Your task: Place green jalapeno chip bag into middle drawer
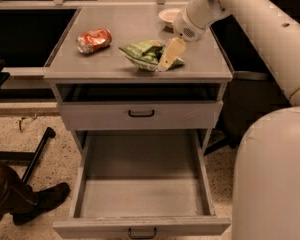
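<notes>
The middle drawer (140, 227) stands pulled out in front, under a shallower drawer (140, 115). On the surface (90, 66) above, the gripper (169, 56) is over the green jalapeno chip bag (146, 54) at its right edge, its grip impossible to tell. A crushed can (94, 40) lies to the left, a bowl (168, 15) behind.

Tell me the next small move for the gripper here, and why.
Probably move the gripper further left and down over the green jalapeno chip bag. The gripper is over the bag's right edge, the bag lies on the cabinet top, and the middle drawer below is pulled open, so the way in looks ready.
</notes>
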